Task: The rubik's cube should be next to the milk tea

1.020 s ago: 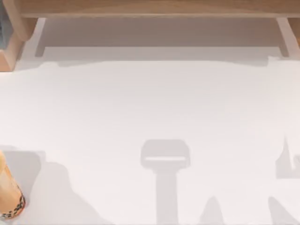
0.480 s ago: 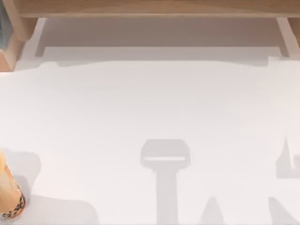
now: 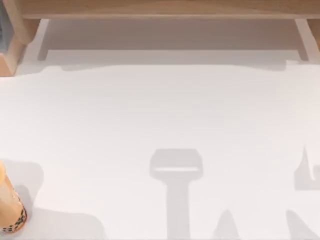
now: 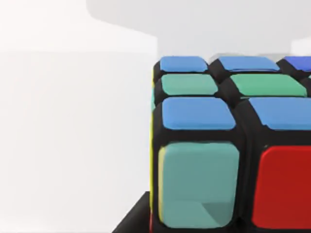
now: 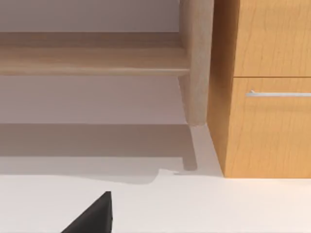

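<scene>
The milk tea (image 3: pixel 9 207), a tan-orange cup with dark pearls at its base, stands at the table's lower left edge in the top view. The rubik's cube (image 4: pixel 228 145) is very close in the left wrist view. It shows blue and green tiles on top, and a teal and a red tile on the near face. A black part of my left gripper (image 4: pixel 133 221) lies right beside the cube's lower corner. A black part of my right gripper (image 5: pixel 92 216) hangs over bare white table, with nothing near it.
A wooden shelf (image 3: pixel 160 10) runs along the back of the white table (image 3: pixel 160 110). Its legs (image 3: pixel 15 50) stand at both back corners. In the right wrist view a wooden drawer unit (image 5: pixel 267 97) with a metal handle stands at the table's back edge.
The broad shadow beside the milk tea at the lower left has shrunk back toward the front edge. The milk tea has stayed in place.
</scene>
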